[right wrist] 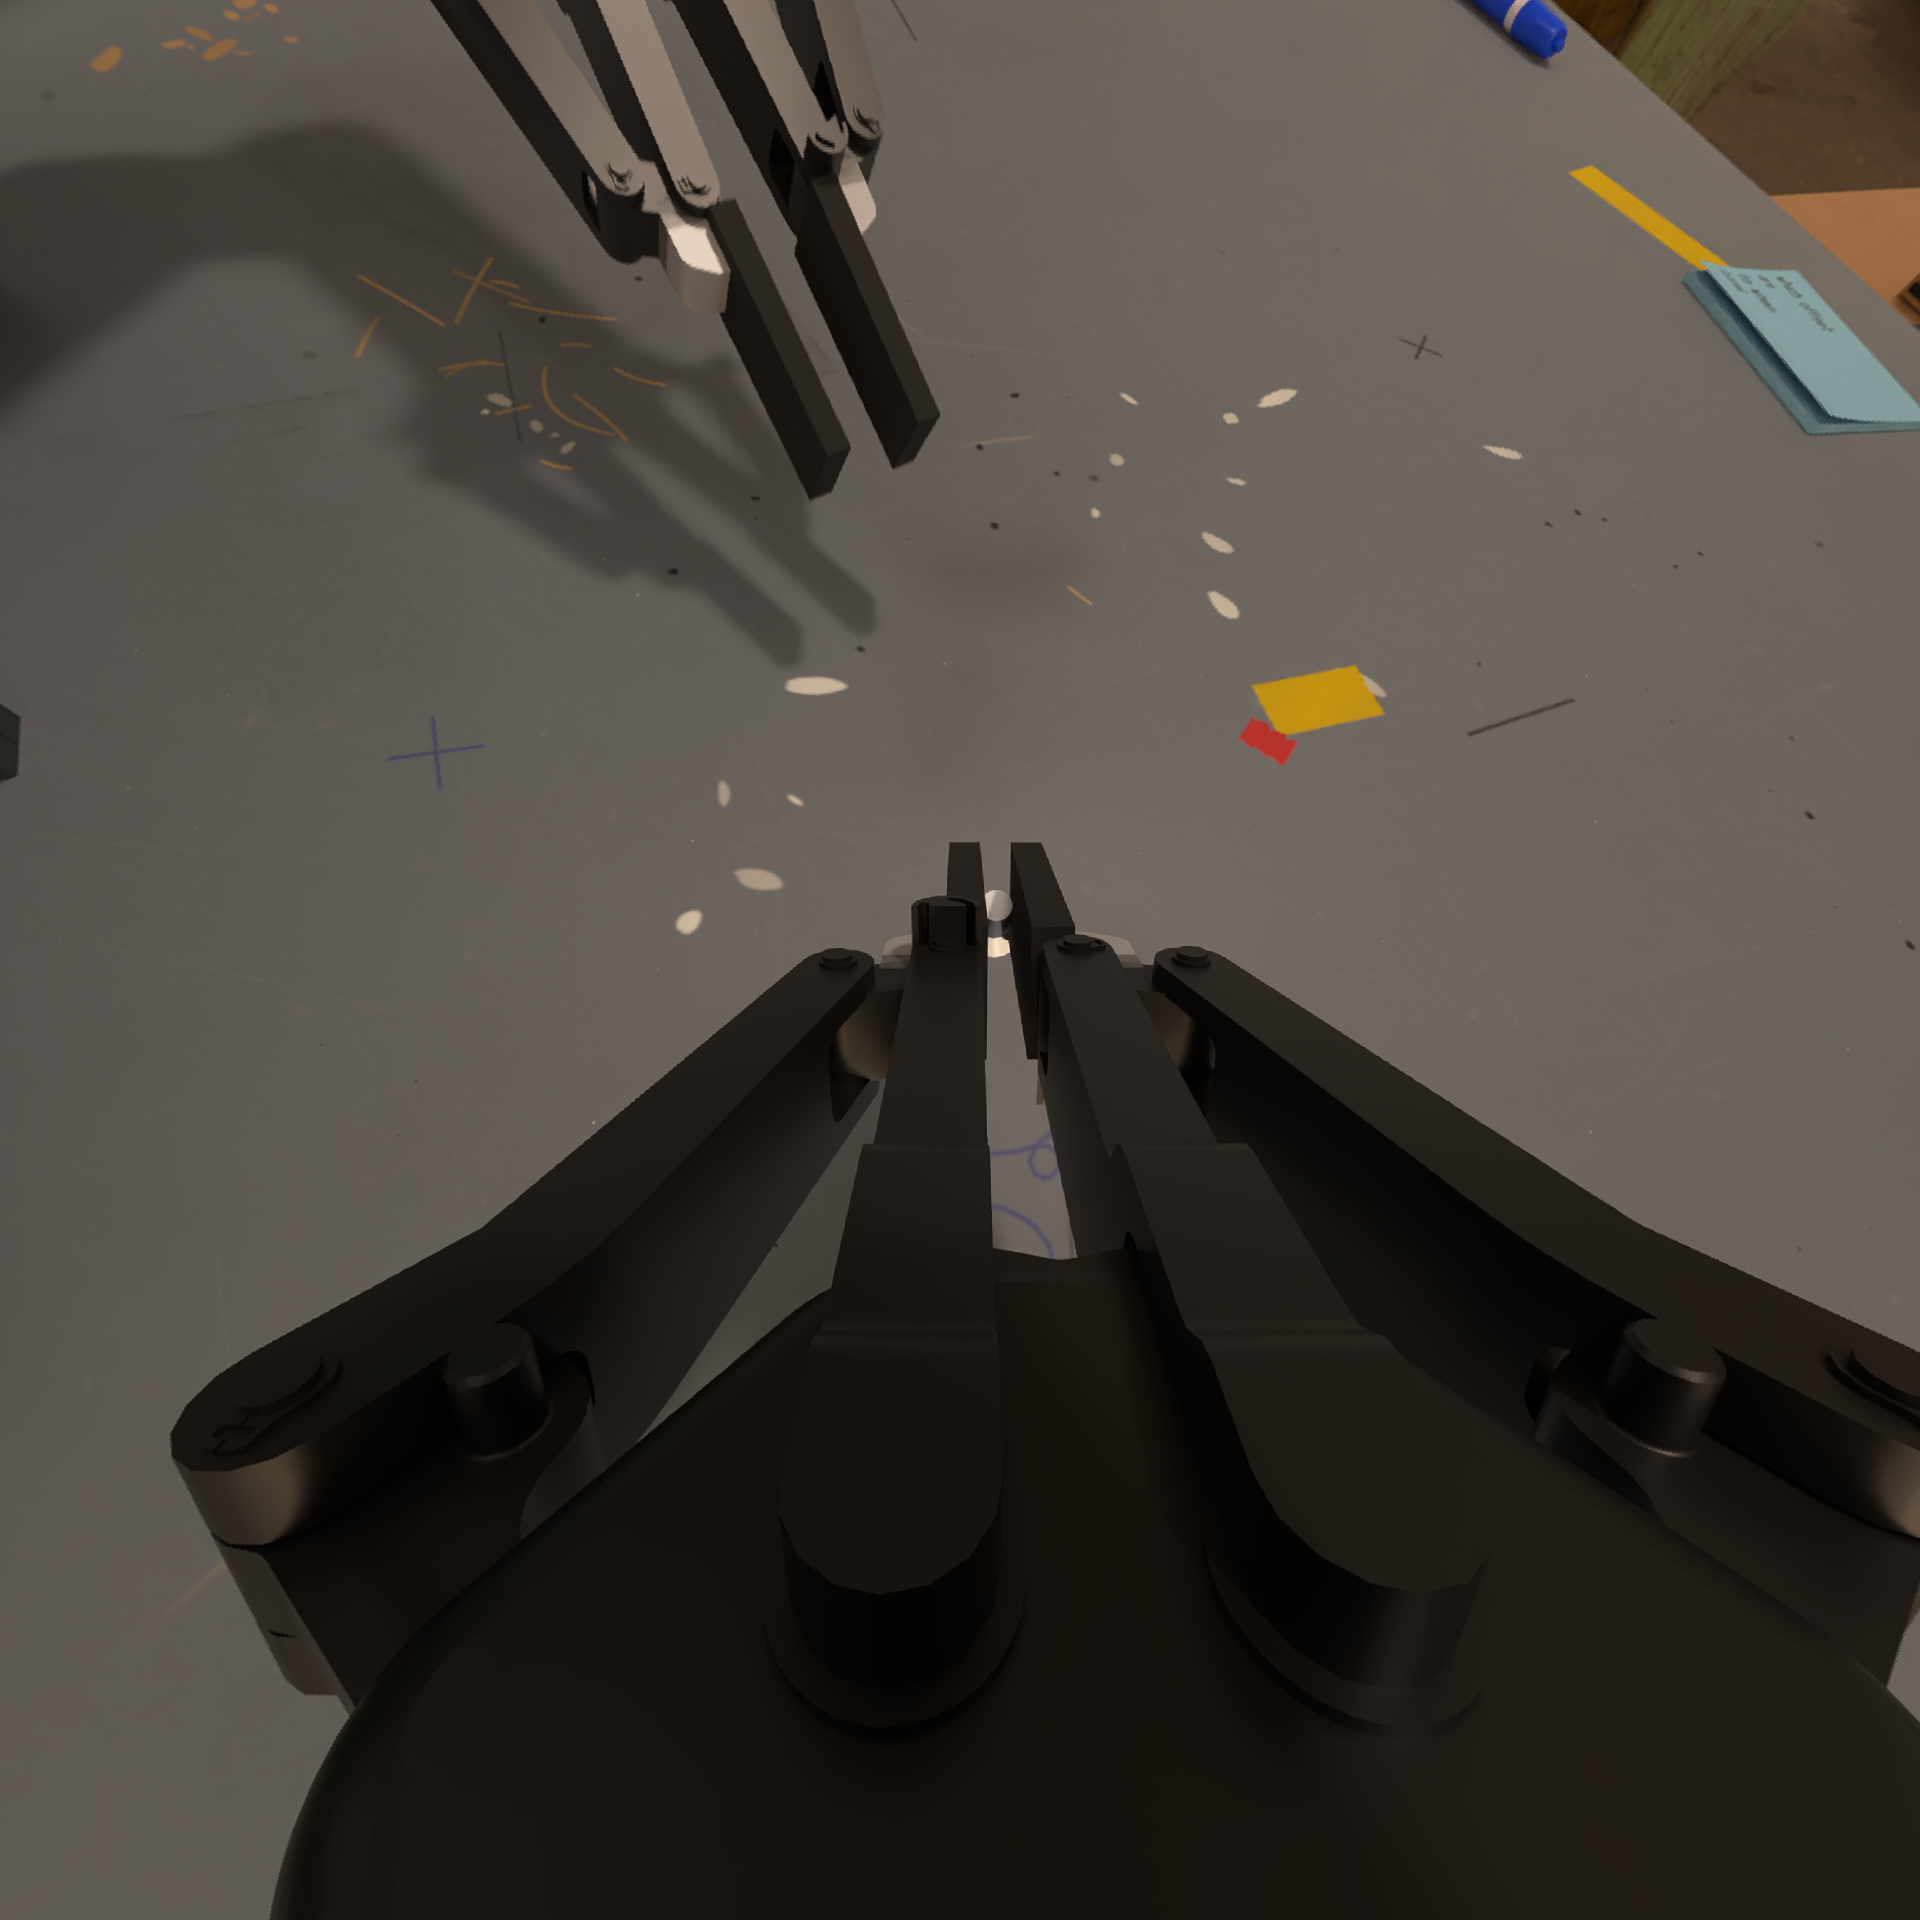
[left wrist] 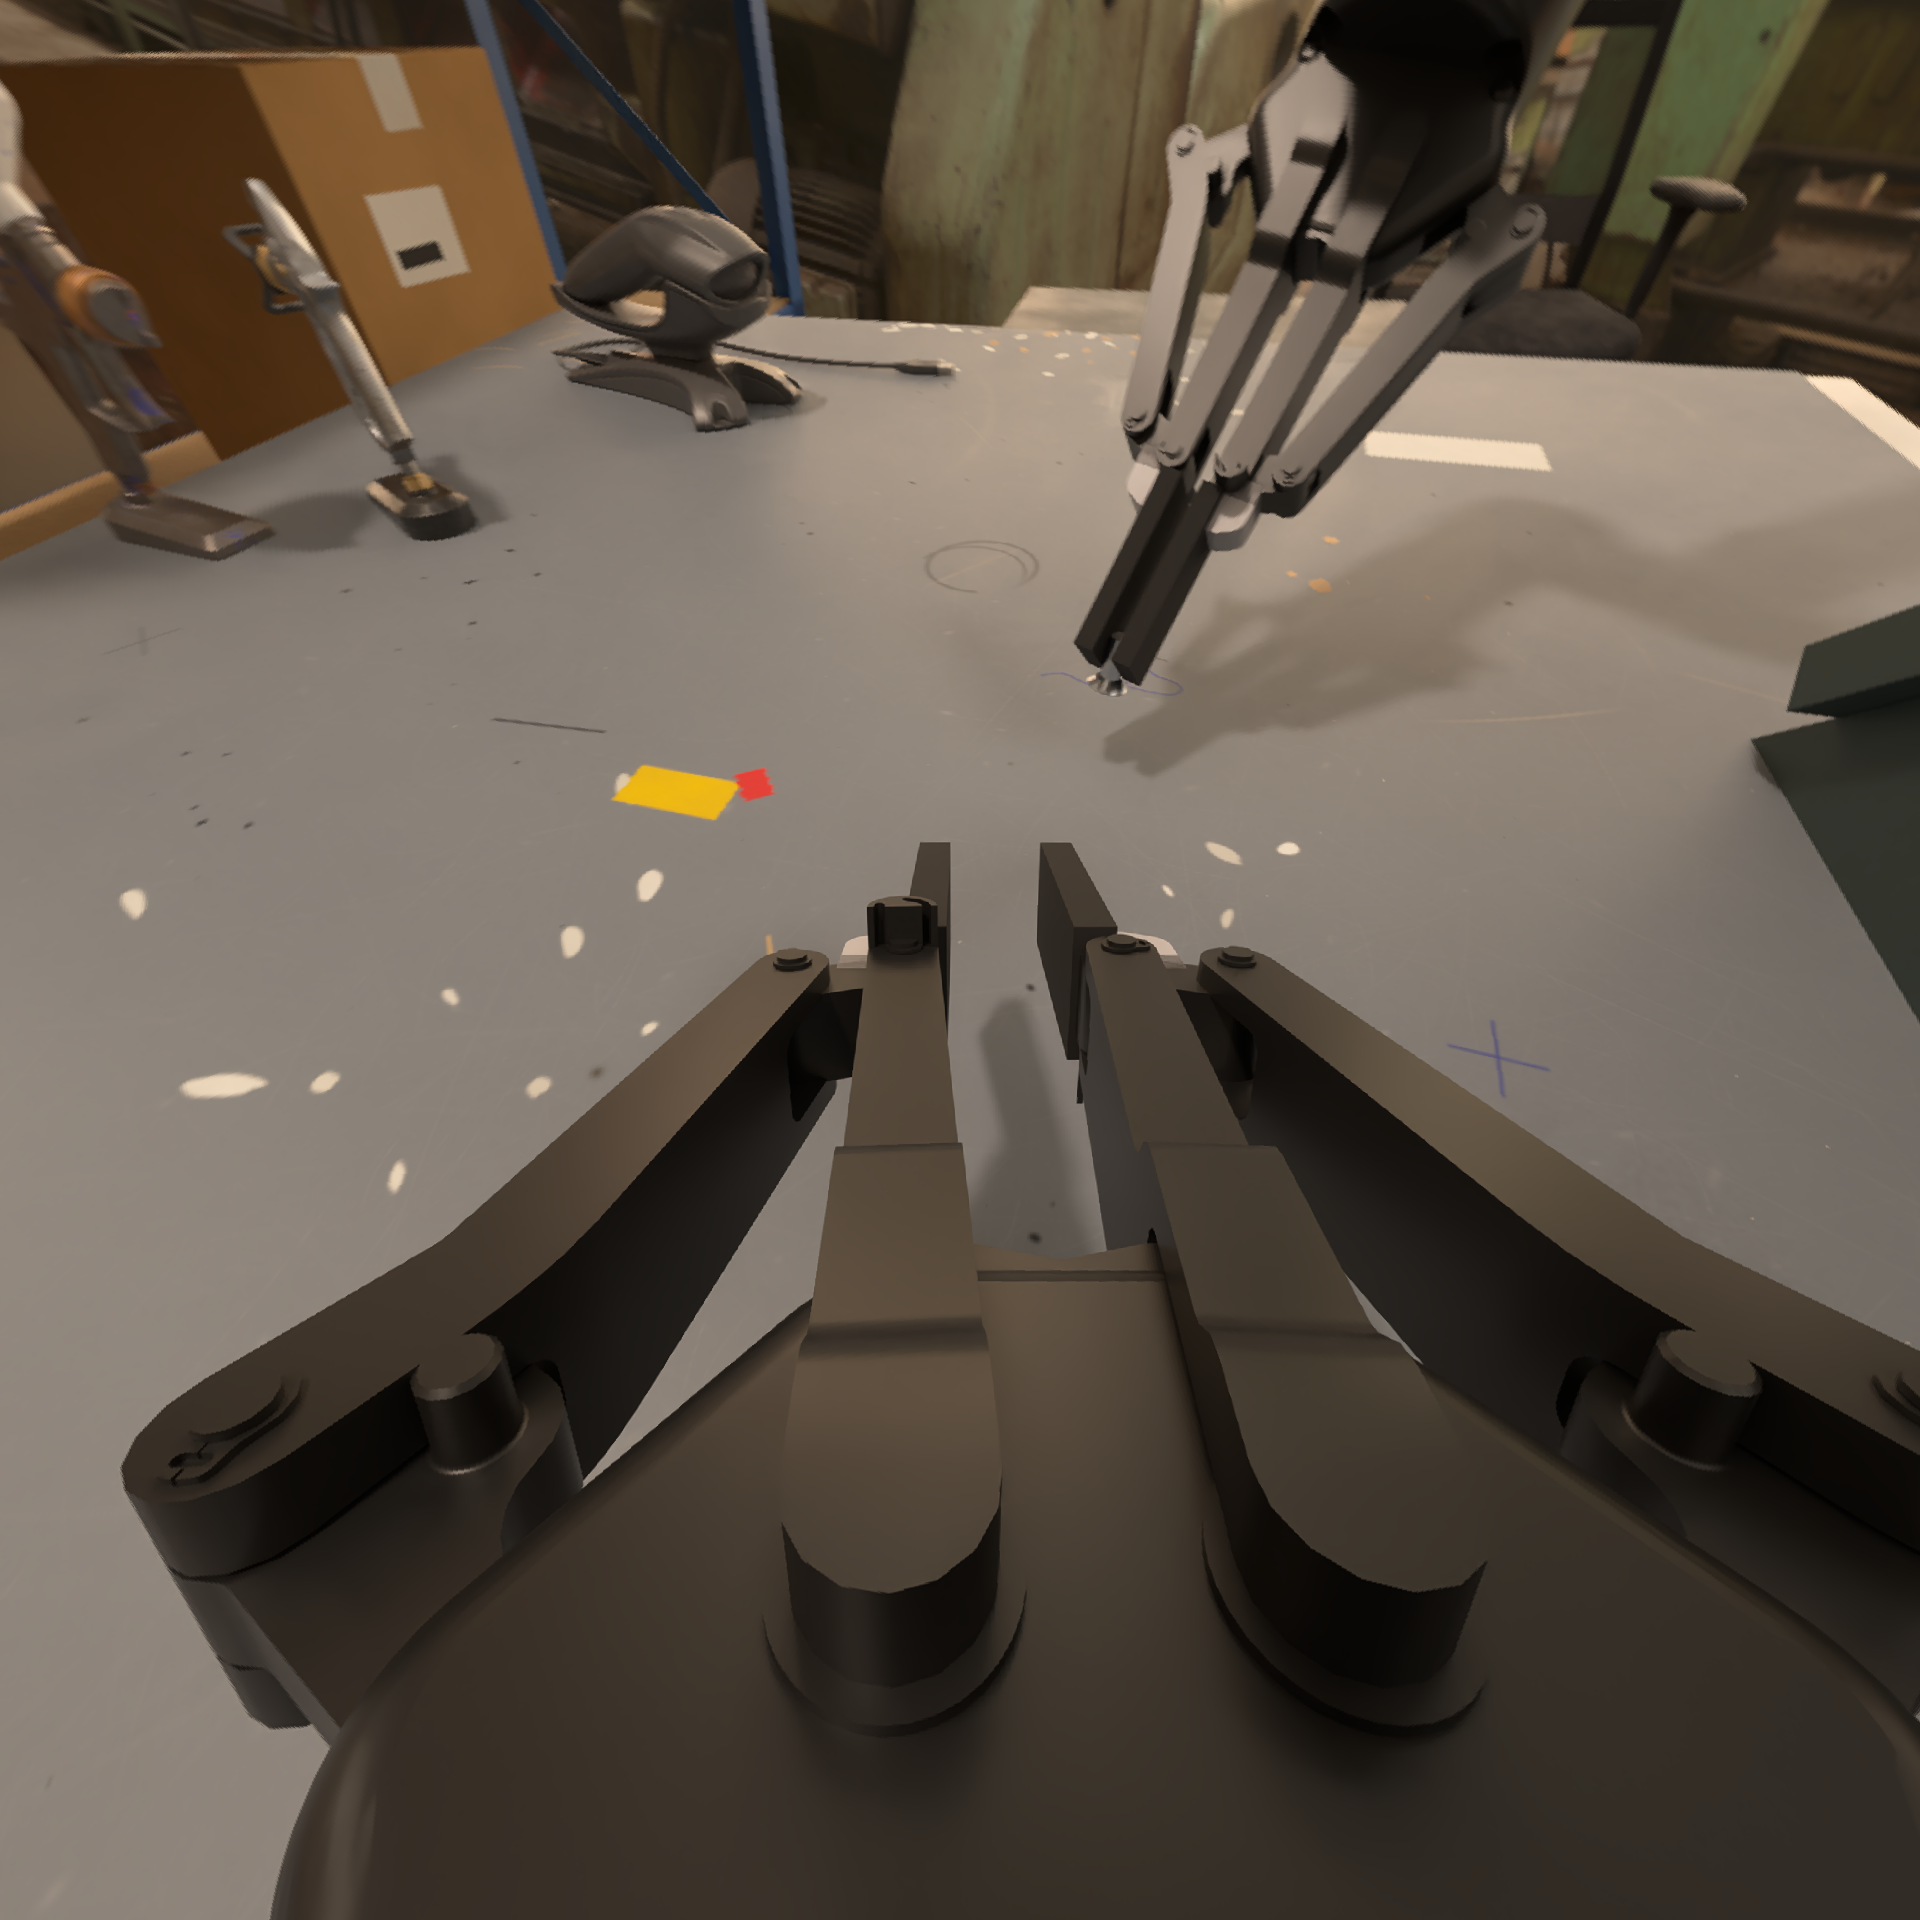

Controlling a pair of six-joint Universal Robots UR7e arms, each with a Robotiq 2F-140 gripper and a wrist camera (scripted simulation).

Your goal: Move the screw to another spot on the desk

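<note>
The screw (left wrist: 1110,677) is small and silver, pinched head-down between the fingertips of my right gripper (left wrist: 1112,655), right at the grey desk (left wrist: 935,644) over a blue scribble. In the right wrist view the screw (right wrist: 997,907) shines in the narrow gap of the right gripper (right wrist: 995,862), which is shut on it. My left gripper (left wrist: 992,862) hovers over the desk nearer the front, its fingers almost together with a narrow gap and nothing between them. It also shows in the right wrist view (right wrist: 868,468), apart from the screw.
A cardboard box (left wrist: 312,208), two stick vacuums (left wrist: 343,353) and a scanner on a stand (left wrist: 675,301) stand at the back left. Dark green blocks (left wrist: 1860,665) lie at the right. Yellow and red tape (left wrist: 675,792), a blue notepad (right wrist: 1808,353) and a blue marker (right wrist: 1522,21) lie on the desk.
</note>
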